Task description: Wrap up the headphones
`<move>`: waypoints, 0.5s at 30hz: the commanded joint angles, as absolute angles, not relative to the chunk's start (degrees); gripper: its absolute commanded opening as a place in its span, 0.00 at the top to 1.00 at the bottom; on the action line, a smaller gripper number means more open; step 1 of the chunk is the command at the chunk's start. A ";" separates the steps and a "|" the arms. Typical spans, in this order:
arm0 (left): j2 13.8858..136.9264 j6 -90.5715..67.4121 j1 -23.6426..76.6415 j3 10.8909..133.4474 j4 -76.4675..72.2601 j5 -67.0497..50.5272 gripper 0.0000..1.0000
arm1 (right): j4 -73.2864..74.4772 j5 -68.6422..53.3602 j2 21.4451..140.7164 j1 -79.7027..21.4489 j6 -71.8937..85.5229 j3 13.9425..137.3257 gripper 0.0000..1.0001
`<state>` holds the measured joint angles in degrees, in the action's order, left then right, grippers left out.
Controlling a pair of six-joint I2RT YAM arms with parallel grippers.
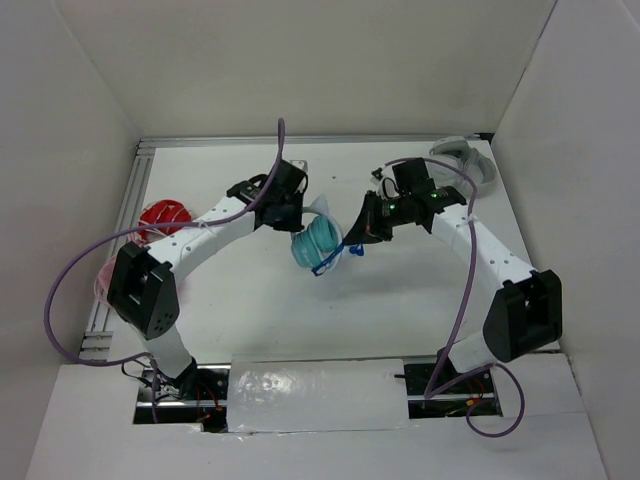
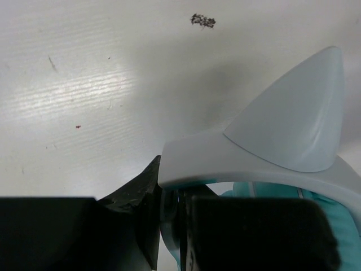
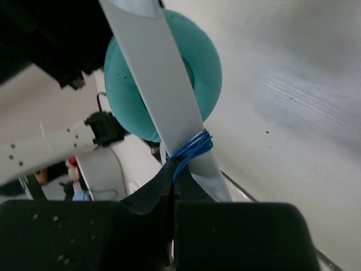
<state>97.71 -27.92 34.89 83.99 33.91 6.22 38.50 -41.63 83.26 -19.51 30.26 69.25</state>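
Headphones (image 1: 318, 245) at bench (image 1: 400, 300) centre. Left claw (image 2: 169, 217) at their 10 o'clock, clamped on white headband (image 2: 225, 164) (beside cat ear (image 2: 299, 118)). Right claw (image 3: 172, 183) at 2 o'clock, pressed together, pinching blue cable (image 3: 192, 148) wound round headband.

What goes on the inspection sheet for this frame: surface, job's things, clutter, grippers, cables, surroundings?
Surface: white table, a few specks.
Job's things: teal headphones mid-table between both grippers; blue cable wound round the headband.
Clutter: red headphones and pink ones at the left edge; grey headphones far right.
Grippers: left gripper shut on the headband beside a cat ear; right gripper shut on the cable.
Cables: purple arm cables loop beside both arms.
Surroundings: white walls on three sides.
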 commanded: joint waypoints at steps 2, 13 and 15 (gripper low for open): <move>97.65 -38.84 36.65 86.40 40.26 8.53 1.00 | 35.32 -29.90 83.67 -19.42 38.49 75.05 1.00; 96.85 -51.05 38.32 85.34 33.49 -3.33 1.00 | 36.65 -7.40 86.04 -21.62 48.25 75.94 1.00; 99.21 -52.90 38.93 87.62 33.05 -4.74 1.00 | 37.17 -5.28 87.27 -21.53 48.87 76.20 1.00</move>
